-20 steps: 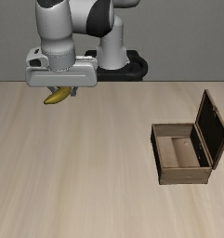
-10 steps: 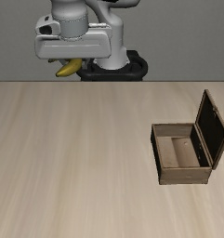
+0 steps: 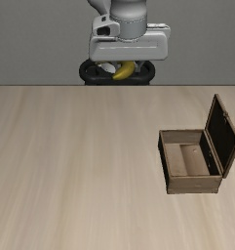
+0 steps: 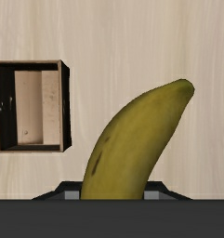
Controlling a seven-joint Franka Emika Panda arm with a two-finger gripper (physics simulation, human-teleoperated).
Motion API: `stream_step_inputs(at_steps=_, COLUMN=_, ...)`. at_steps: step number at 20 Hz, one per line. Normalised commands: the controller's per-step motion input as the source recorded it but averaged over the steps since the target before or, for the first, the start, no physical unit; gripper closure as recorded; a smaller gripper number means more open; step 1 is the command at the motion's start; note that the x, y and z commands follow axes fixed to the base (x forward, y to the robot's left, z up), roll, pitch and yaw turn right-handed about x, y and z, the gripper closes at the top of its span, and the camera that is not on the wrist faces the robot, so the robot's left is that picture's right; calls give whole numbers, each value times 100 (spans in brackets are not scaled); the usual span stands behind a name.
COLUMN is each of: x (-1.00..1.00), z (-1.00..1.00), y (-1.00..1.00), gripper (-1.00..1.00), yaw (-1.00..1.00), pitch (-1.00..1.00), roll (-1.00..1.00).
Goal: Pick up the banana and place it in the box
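While the gripper (image 3: 120, 70) clamps the banana (image 4: 132, 139) high above the table (image 3: 70, 166), most of the fruit juts out past the fingers. That's the risk: a quick swing could twist it loose. The open wooden box (image 3: 190, 162) sits well apart, toward the exterior view's right, with its lid (image 3: 222, 130) raised. Come in low and the banana could clip that lid or the rim.
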Motion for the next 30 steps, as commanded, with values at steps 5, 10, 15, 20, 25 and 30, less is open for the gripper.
stream_step_inputs(at_steps=5, x=0, z=0, y=100, gripper=100, yaw=0, pitch=0, roll=0)
stream_step_inputs(at_steps=10, x=0, z=0, y=100, gripper=100, yaw=0, pitch=0, roll=0)
stream_step_inputs(at_steps=15, x=20, z=0, y=80, gripper=100, yaw=0, pitch=0, roll=0)
stream_step_inputs(at_steps=20, x=80, z=0, y=20, gripper=100, yaw=0, pitch=0, roll=0)
stream_step_inputs(at_steps=25, x=0, z=0, y=0, gripper=-100, yaw=0, pitch=0, roll=0)
stream_step_inputs(at_steps=30, x=0, z=0, y=0, gripper=-100, yaw=0, pitch=0, roll=0)
